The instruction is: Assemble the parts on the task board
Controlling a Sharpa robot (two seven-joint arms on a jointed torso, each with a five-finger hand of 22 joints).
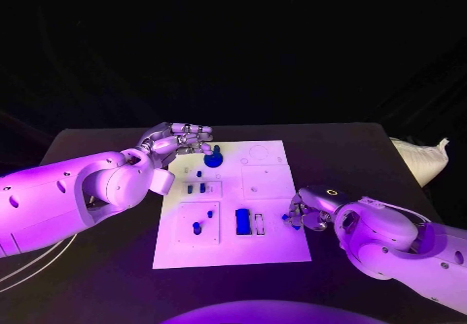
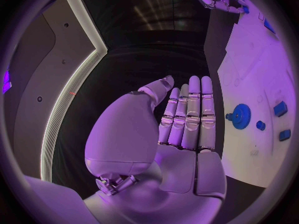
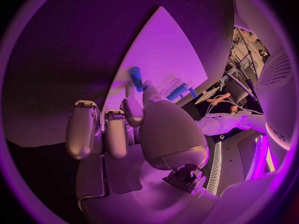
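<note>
The white rectangular task board (image 1: 268, 196) lies in the middle of the black bench (image 1: 360, 145). On it I count one round blue gear with a knob (image 1: 213, 160) at the far left, one tall blue block (image 1: 242, 221) near the front, two small blue pegs (image 1: 196, 189) and three small blue pieces (image 1: 198, 228). The right hand (image 1: 310, 210) hovers at the board's right edge, its fingers (image 3: 132, 112) curled, pinching a small blue cylinder (image 3: 136, 78). The left hand (image 1: 177, 144) hovers beside the gear, fingers (image 2: 191, 112) straight and together, holding nothing.
</note>
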